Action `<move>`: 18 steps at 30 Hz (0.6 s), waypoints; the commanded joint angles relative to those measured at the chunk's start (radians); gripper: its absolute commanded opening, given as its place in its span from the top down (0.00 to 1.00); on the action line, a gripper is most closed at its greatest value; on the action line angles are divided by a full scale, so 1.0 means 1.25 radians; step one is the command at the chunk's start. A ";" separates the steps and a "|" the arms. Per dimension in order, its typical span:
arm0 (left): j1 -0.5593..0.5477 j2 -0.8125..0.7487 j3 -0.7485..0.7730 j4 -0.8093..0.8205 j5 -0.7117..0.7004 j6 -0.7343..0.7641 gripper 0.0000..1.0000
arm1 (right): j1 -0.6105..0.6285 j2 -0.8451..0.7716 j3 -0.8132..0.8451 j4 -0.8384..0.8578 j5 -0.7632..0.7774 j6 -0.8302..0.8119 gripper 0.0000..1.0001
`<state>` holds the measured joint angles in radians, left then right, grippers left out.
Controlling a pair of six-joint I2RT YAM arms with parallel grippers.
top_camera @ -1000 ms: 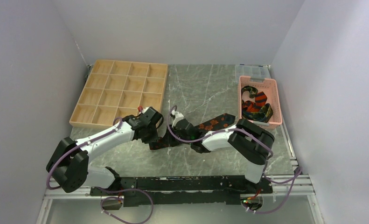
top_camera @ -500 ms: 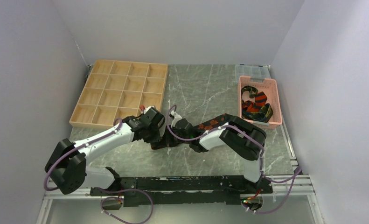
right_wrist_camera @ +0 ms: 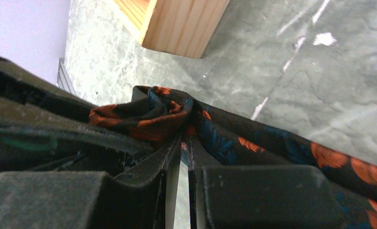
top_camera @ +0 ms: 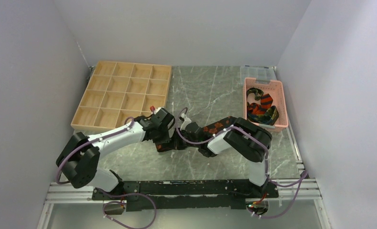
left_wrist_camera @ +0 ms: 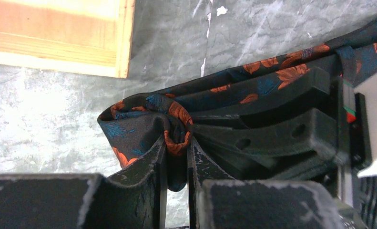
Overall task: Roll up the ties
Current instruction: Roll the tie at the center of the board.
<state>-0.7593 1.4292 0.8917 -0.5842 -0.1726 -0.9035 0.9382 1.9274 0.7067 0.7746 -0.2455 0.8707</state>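
Tie [left_wrist_camera: 138,119] in left jaws and right jaws

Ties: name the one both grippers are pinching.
The black tie with orange-red leaves, lying on the table, its bunched end pinched by the left gripper and right gripper. The striped ties lie heaped in the pink basket, untouched.

Two arms [top_camera: 115,137] [top_camera: 239,138], one floral tie [top_camera: 217,127], one pink basket [top_camera: 283,102], one wooden tray [top_camera: 96,127].

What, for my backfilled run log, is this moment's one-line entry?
left pincer: shut on floral tie end | right pincer: shut on same end | tie end: bunched | other ties: in pink basket
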 commanded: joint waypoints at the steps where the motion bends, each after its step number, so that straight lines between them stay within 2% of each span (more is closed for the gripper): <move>1: -0.003 0.043 0.027 0.054 -0.001 -0.003 0.97 | 0.004 -0.053 -0.044 0.019 0.024 -0.024 0.82; 11: -0.005 0.121 0.055 0.074 0.011 0.006 0.97 | 0.004 -0.172 -0.118 -0.043 0.101 -0.051 0.80; 18: -0.026 0.175 0.108 0.025 -0.002 0.024 0.97 | 0.005 -0.345 -0.192 -0.181 0.257 -0.087 0.79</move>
<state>-0.7712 1.6123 0.9783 -0.5373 -0.1658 -0.8921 0.9398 1.6062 0.5091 0.6388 -0.0677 0.8085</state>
